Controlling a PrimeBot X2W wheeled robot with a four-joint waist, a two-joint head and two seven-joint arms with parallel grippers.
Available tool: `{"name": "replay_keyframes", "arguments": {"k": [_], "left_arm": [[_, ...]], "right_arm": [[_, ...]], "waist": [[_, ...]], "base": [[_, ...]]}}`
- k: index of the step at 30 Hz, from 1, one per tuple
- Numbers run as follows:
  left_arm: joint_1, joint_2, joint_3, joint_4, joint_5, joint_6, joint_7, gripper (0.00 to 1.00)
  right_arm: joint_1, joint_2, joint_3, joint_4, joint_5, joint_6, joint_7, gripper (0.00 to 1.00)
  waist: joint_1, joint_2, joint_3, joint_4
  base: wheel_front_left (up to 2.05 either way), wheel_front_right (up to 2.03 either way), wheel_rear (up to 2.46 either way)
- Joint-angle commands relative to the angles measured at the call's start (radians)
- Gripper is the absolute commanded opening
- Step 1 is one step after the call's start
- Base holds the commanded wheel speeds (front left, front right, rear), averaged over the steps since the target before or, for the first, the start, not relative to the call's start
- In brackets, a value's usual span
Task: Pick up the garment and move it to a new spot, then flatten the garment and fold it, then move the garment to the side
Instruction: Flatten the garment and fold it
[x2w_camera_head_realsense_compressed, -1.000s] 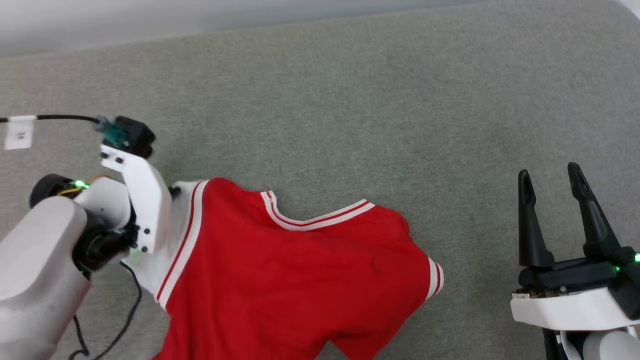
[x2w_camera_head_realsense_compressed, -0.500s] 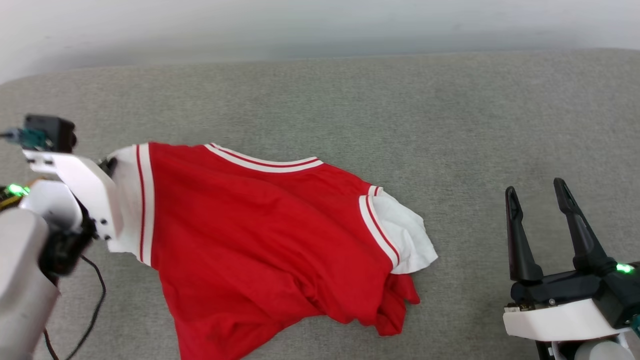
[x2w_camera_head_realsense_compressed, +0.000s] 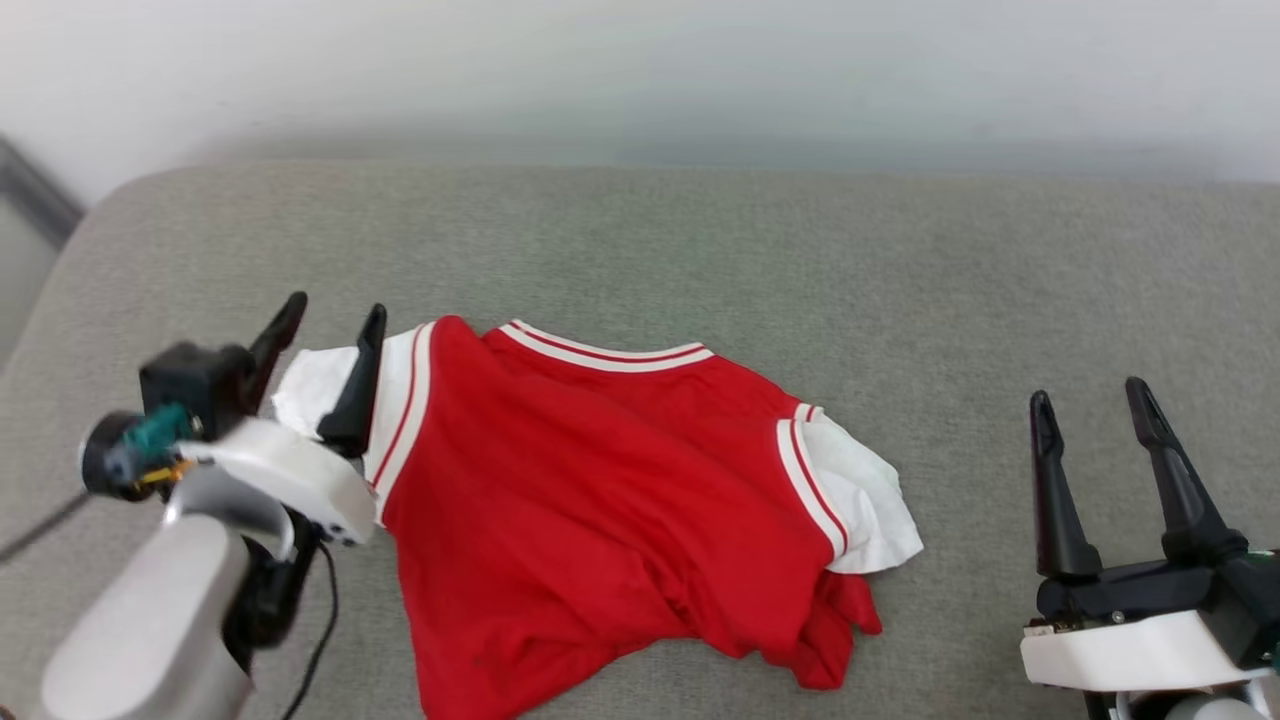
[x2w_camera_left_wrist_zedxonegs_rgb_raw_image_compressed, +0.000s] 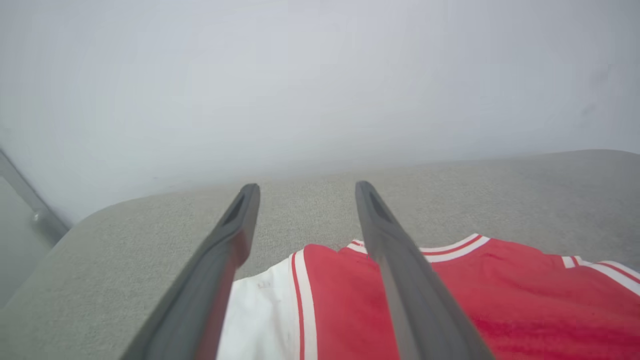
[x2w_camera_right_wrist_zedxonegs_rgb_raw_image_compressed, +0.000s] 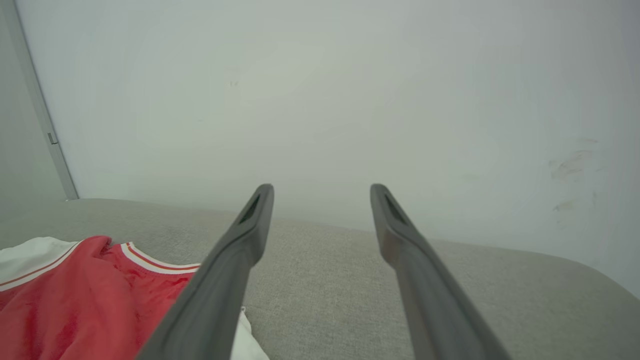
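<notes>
Red jersey-style T-shirt with white sleeves (x2w_camera_head_realsense_compressed: 600, 480) laid rumpled on grey fabric cushion (x2w_camera_head_realsense_compressed: 700, 250); relocation judged done. Left gripper (x2w_camera_head_realsense_compressed: 333, 313) spread at sleeve, nothing grasped. Right gripper (x2w_camera_head_realsense_compressed: 1092, 395) spread, well apart. Flattening, folding, side move left.

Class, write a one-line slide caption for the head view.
Rumpled red jersey on a grey cushion, open left gripper at its white sleeve, open right gripper clear to the side.

Before me spreads a grey, fabric-covered surface (x2w_camera_head_realsense_compressed: 700, 250) with a rounded corner at my far left, its far edge meeting a pale wall (x2w_camera_head_realsense_compressed: 640, 70). Directly on it, left of the middle, lies a red shirt (x2w_camera_head_realsense_compressed: 600, 500) with white sleeves and striped trim, collar pointing away from me, lower part rumpled.
</notes>
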Motion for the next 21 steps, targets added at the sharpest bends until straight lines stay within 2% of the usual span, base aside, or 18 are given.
{"name": "replay_keyframes", "arguments": {"k": [1, 4, 8, 13, 17, 21], "left_arm": [[0.031, -0.008, 0.003, -0.020, 0.013, 0.015, -0.033, 1.00], [0.097, -0.033, 0.013, -0.089, 0.051, 0.057, -0.083, 1.00], [0.206, -0.080, 0.043, -0.199, 0.112, 0.114, -0.099, 1.00], [0.327, -0.146, 0.088, -0.332, 0.230, 0.133, -0.098, 1.00], [0.369, -0.192, 0.110, -0.377, 0.286, 0.114, -0.099, 1.00], [0.371, -0.218, 0.131, -0.385, 0.318, 0.081, -0.099, 1.00]], "right_arm": [[0.014, 0.002, -0.004, -0.002, 0.006, 0.000, -0.002, 1.00], [0.020, 0.002, -0.013, 0.000, 0.006, 0.000, -0.002, 1.00], [0.037, 0.002, -0.020, 0.008, 0.021, 0.000, -0.002, 1.00], [0.028, -0.003, -0.019, 0.003, 0.012, 0.000, 0.058, 1.00], [-0.004, -0.071, 0.010, -0.022, 0.052, 0.000, 0.234, 1.00], [-0.075, -0.204, 0.085, -0.043, 0.124, 0.000, 0.529, 1.00]], "waist": [[0.0000, -0.0001, -0.020, 0.022], [0.0000, -0.0001, -0.037, 0.044], [0.0000, -0.0001, -0.051, 0.070], [0.0000, -0.0001, -0.044, 0.107], [0.0000, -0.0001, -0.027, 0.139], [0.0000, -0.0001, 0.010, 0.162]], "base": [[0.00, 0.00, 0.00], [0.00, 0.00, 0.00], [0.00, 0.00, 0.00], [0.00, 0.00, 0.00], [0.00, 0.00, 0.00], [0.00, 0.00, 0.00]]}}
